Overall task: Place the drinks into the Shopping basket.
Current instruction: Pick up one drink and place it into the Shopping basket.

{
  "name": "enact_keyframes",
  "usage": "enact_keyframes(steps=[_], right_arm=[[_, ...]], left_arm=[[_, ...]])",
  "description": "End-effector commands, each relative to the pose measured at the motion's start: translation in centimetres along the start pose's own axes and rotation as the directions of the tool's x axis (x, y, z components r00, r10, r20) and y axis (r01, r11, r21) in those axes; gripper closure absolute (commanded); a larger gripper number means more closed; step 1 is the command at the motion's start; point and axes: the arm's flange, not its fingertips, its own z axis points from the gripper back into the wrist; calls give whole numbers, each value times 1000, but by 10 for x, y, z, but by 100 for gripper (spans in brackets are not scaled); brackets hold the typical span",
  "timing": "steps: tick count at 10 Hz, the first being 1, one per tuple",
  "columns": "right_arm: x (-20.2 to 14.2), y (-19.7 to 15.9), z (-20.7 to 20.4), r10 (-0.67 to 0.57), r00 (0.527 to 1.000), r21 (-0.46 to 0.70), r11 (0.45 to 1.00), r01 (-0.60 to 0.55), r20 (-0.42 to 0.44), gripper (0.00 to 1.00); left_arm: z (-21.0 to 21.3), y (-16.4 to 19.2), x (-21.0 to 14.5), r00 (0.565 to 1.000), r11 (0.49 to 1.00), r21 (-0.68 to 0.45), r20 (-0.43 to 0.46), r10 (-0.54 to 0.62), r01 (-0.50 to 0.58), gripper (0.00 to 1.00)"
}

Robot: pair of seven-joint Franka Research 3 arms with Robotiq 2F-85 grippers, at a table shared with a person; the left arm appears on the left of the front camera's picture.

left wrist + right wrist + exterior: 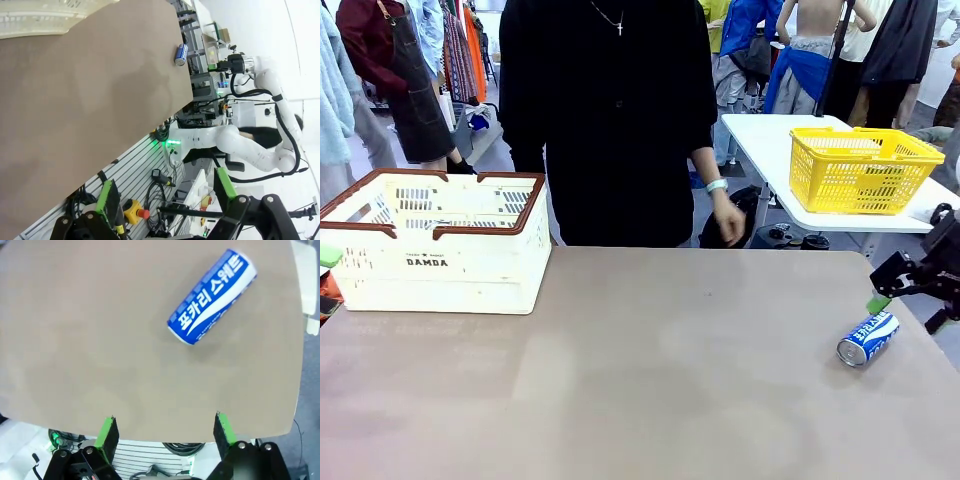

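A blue can with white lettering (867, 338) lies on its side near the table's right edge, also seen in the right wrist view (212, 296) and small in the left wrist view (181, 54). My right gripper (910, 312) hovers open just above and behind it, nothing between its green pads (107, 436). The cream Shopping basket (440, 265) with brown rim stands at the far left. My left gripper (165, 192) is open and empty off the table's left side, beside the basket (45, 22). The green cans are out of view.
A person in black stands at the far side, one hand (726, 217) hanging at their side. A yellow mesh basket (860, 170) sits on a separate white table at back right. The brown tabletop (640, 370) is bare between basket and can.
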Motion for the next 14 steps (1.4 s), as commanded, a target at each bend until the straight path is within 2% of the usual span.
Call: enact_keyframes(steps=[1, 3, 4, 5, 6, 7, 8, 9, 10, 11, 12, 14], right_arm=[[-6, 1, 9, -5, 1000, 49, 999, 5, 0, 0], [-1, -1, 2, 2, 1000, 18, 1000, -2, 0, 0], [30, -6, -5, 294, 952, 80, 954, -288, -85, 0], [58, -20, -8, 502, 864, 134, 860, -493, -38, 0], [77, -34, -10, 645, 764, 109, 762, -639, -25, 0], [84, -44, -12, 825, 561, 126, 565, -816, -67, 0], [87, -48, -13, 937, 349, 150, 344, -927, 6, 0], [82, -45, -15, 989, 143, 130, 137, -982, 43, 0], [79, -40, -15, 994, 22, 79, 13, -997, 108, 0], [79, -36, -17, 990, -8, 22, -11, -1000, 139, 0], [79, -33, -21, 991, -26, 18, -29, -999, 133, 0], [79, -34, -25, 996, -12, 17, -14, -1000, 93, 0]], left_arm=[[-2, -1, -2, 1000, 1000, -17, 15, 7, -6, 0], [-2, -1, -2, 1000, 1000, -17, 15, 7, -6, 0], [-2, -1, -2, 1000, 1000, -17, 15, 7, -6, 0], [-2, -1, -2, 1000, 1000, -17, 15, 7, -6, 0], [-2, -1, -2, 1000, 1000, -17, 15, 7, -6, 0], [-2, -1, -2, 1000, 1000, -17, 15, 7, -6, 0], [-2, -1, -2, 1000, 1000, -17, 15, 7, -6, 0], [-2, -1, -2, 1000, 1000, -17, 15, 7, -6, 0], [-2, -1, -2, 1000, 1000, -17, 15, 7, -6, 0], [-2, -1, -2, 1000, 1000, -17, 15, 7, -6, 0], [-2, -1, -2, 1000, 1000, -17, 15, 7, -6, 0], [-2, -1, -2, 1000, 1000, -17, 15, 7, -6, 0]])
